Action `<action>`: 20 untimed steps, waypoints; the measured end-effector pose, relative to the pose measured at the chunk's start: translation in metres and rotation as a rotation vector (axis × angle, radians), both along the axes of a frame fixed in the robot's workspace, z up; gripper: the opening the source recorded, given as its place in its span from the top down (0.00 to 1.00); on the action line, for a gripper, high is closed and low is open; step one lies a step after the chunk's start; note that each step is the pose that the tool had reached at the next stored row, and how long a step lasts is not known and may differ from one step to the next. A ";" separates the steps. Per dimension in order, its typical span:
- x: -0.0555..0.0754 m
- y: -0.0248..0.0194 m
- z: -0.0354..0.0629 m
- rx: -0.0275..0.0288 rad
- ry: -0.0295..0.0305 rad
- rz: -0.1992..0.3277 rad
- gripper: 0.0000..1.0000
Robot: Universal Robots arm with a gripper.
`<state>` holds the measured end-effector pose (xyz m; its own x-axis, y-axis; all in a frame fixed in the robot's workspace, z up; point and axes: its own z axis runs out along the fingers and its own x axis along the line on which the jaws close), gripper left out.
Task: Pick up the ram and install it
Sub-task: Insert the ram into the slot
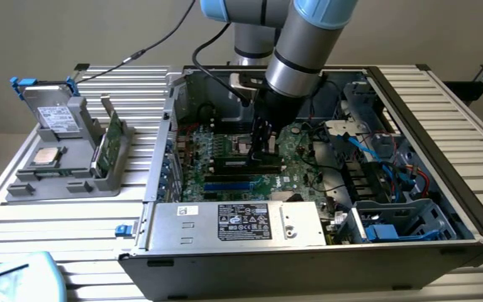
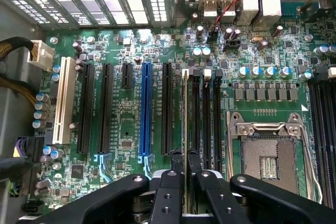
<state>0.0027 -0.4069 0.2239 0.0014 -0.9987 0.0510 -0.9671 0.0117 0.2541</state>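
Seen edge-on, the ram [image 2: 185, 108] is a thin pale strip running away from my gripper [image 2: 185, 157], whose black fingers [image 2: 175, 162] are shut on its near part. It stands upright over the motherboard [image 2: 126, 124], parallel to the black memory slots [image 2: 206, 119] and close beside the first of them. Whether it sits in a slot I cannot tell. In the exterior view the arm reaches down into the open computer case [image 1: 443, 207], and the gripper [image 1: 263, 150] is low over the green board [image 1: 296, 151] near the slots.
Beside the slots lies the bare CPU socket [image 2: 268, 150]. Black, blue [image 2: 145, 108] and white [image 2: 64, 100] expansion slots line the board. The power supply [image 1: 233, 223] fills the case front. On the exterior view's left, a grey tray [image 1: 65, 182] holds a green card [image 1: 111, 141] and a drive [image 1: 53, 113].
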 end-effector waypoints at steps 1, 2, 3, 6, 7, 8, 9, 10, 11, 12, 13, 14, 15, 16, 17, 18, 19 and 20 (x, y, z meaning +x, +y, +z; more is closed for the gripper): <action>0.000 0.0002 -0.0004 -0.0001 -0.0003 0.000 0.85; 0.000 0.0002 -0.0005 -0.0001 -0.0003 0.001 0.85; 0.000 0.0002 -0.0004 -0.0003 -0.0003 0.001 0.85; 0.000 0.0003 -0.0008 -0.0005 -0.0004 0.001 0.85; 0.000 0.0004 -0.0012 -0.0004 -0.0005 0.001 0.85; 0.000 0.0004 -0.0013 -0.0007 -0.0004 0.002 0.85; 0.000 0.0005 -0.0015 -0.0006 -0.0004 0.002 0.85; -0.001 0.0007 -0.0018 -0.0007 -0.0004 0.001 0.85; -0.001 0.0010 -0.0020 -0.0007 -0.0004 0.002 0.85; -0.001 0.0012 -0.0022 -0.0005 -0.0004 0.002 0.85; -0.001 0.0013 -0.0023 -0.0006 -0.0004 0.002 0.85; -0.001 0.0013 -0.0023 -0.0010 -0.0003 0.002 0.85; -0.001 0.0013 -0.0025 -0.0010 -0.0003 0.002 0.85; -0.001 0.0014 -0.0027 -0.0008 -0.0004 0.002 0.85; -0.001 0.0014 -0.0031 -0.0006 -0.0004 0.002 0.85; -0.001 0.0015 -0.0037 -0.0005 -0.0005 0.002 0.85; -0.001 0.0017 -0.0043 -0.0008 -0.0004 0.002 0.85; -0.001 0.0018 -0.0048 -0.0008 -0.0004 0.002 0.85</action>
